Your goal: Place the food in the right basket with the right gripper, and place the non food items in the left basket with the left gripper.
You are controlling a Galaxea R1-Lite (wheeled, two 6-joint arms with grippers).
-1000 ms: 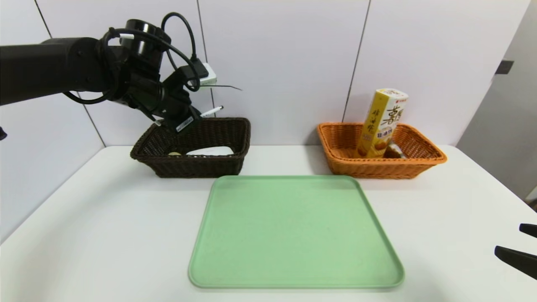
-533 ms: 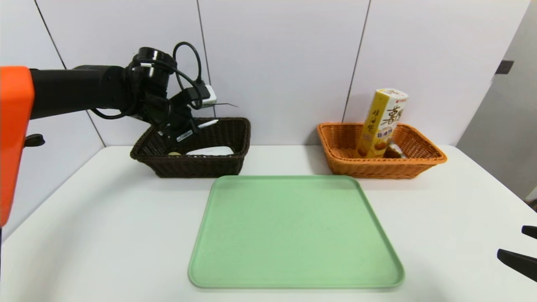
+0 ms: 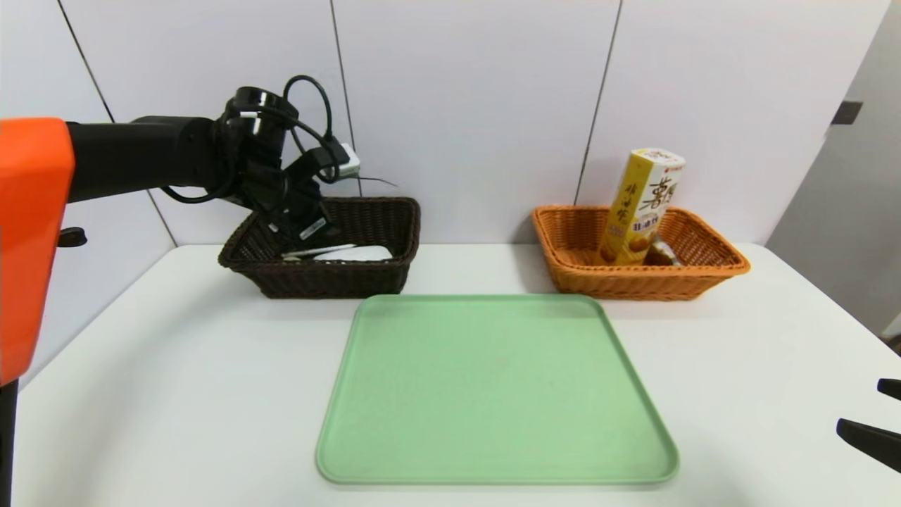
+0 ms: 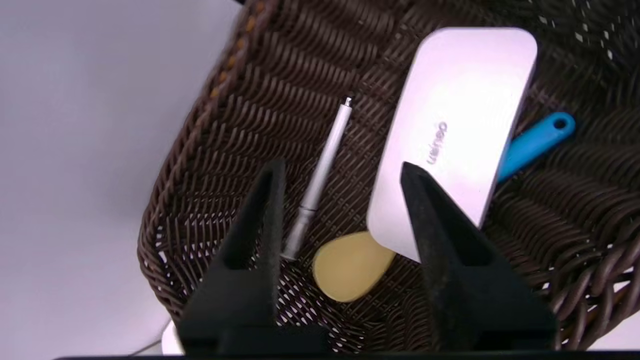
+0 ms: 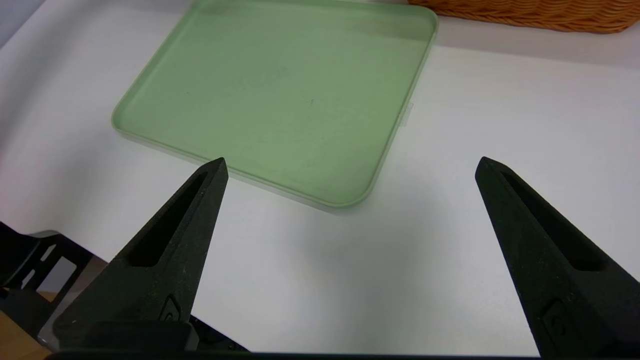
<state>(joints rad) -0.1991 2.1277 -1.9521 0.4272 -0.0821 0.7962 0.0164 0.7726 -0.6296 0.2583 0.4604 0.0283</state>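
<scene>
Your left gripper (image 4: 340, 180) is hanging over the dark basket (image 3: 394, 211), fingers parted about halfway and gripping nothing. The pen (image 4: 320, 175) is lying loose on the wicker floor, directly under the gap between the fingers. Its long axis is running roughly 1 to 7 o'clock in the left wrist view, tip at 1 o'clock, so it is almost in line with the fingers and clear of both. That is the relation to watch: any pull-out is best going straight up and back along that line, so neither finger is dragging the pen or catching the rim.

Beside the pen a white case (image 4: 455, 130) is sitting at about 2 o'clock, one finger crossing in front of its near end (touching or just above, you cannot tell). A blue handle (image 4: 537, 142) is poking out from under it, and a yellow disc (image 4: 350, 265) is lying near the pen's lower end.

The head view is showing the arm reaching into the basket from 9 o'clock and only a pale sliver of the contents; the pen's lie and the released grip are clear from the wrist alone. It also shows the tray (image 3: 493, 387) bare and the orange basket (image 3: 704, 271) holding a yellow box (image 3: 642, 204).

Your right gripper (image 5: 350, 165) is parked wide open over the table (image 3: 176, 380), near the tray's corner, holding nothing.
</scene>
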